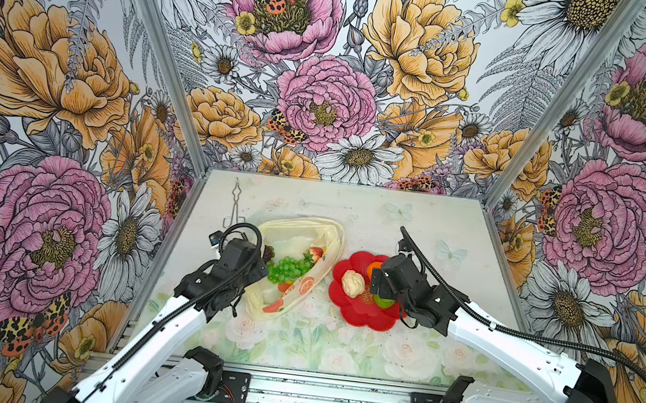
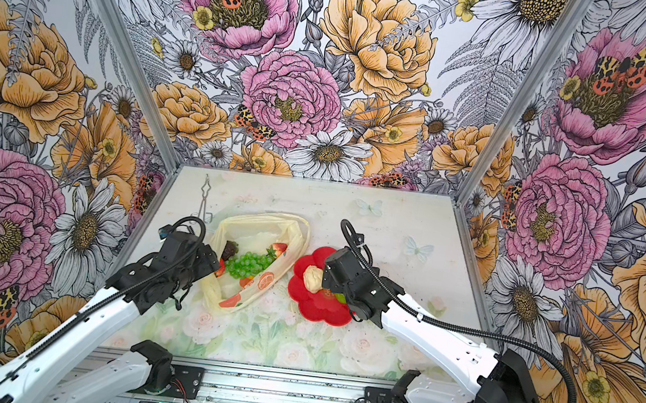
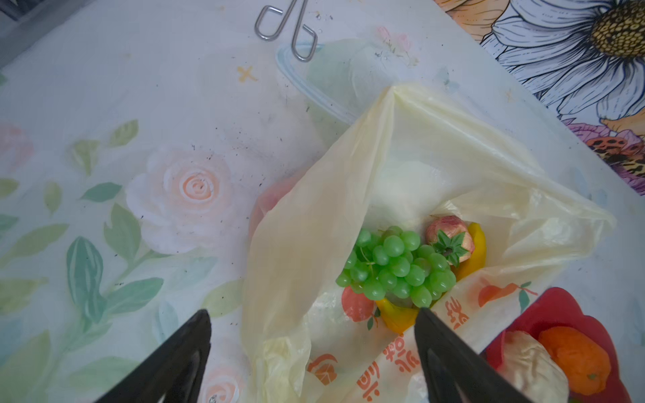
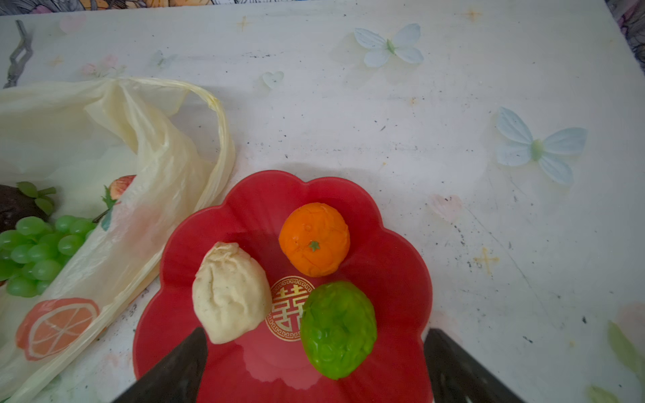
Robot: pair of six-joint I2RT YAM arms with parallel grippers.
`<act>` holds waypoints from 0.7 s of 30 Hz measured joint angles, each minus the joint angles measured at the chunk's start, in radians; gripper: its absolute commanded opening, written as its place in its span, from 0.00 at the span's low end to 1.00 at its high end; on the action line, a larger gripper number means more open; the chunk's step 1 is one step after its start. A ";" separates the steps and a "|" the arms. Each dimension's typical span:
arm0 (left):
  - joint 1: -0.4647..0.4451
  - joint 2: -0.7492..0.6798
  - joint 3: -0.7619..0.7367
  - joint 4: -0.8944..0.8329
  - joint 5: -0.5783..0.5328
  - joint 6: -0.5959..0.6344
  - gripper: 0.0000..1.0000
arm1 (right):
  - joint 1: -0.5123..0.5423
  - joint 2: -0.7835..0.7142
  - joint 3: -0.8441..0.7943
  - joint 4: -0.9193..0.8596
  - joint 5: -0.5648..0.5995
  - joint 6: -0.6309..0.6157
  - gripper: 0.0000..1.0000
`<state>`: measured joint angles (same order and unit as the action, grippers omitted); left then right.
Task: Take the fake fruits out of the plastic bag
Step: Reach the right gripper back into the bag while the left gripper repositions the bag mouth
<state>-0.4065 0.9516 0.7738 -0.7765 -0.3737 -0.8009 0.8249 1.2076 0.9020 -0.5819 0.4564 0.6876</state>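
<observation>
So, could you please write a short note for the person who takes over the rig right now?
The left end effector is open and empty, at the mouth of the pale-yellow translucent plastic bag.
The right end effector is open and empty, above the red flower-shaped plate.
Done: the orange fake fruit, cream bumpy piece and green round fruit lie on the plate.
Left: the green grape bunch, strawberry, yellow banana and dark brown fruit are inside the bag.

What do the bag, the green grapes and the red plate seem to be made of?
Plastic bag: thin pale-yellow film, crinkled, half see-through. Grape bunch: probably glossy plastic, each grape bright-spotted. Red plate: smooth, shiny; plastic or glazed ceramic, unclear.
</observation>
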 measured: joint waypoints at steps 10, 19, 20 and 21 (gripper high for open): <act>0.000 0.383 0.110 0.062 -0.076 0.099 0.67 | 0.122 0.135 0.078 0.089 -0.031 0.005 0.95; 0.177 0.289 -0.038 0.190 0.008 0.111 0.29 | 0.172 0.312 0.158 0.220 -0.160 0.030 0.91; 0.206 0.263 -0.068 0.208 0.030 0.109 0.25 | 0.172 0.337 0.172 0.240 -0.183 0.035 0.89; 0.235 0.238 -0.096 0.225 0.052 0.107 0.22 | 0.175 0.363 0.188 0.255 -0.203 0.039 0.88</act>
<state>-0.1711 1.1893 0.6777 -0.5510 -0.3218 -0.6941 0.9997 1.5703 1.0901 -0.3267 0.2539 0.7261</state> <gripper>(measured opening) 0.269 0.900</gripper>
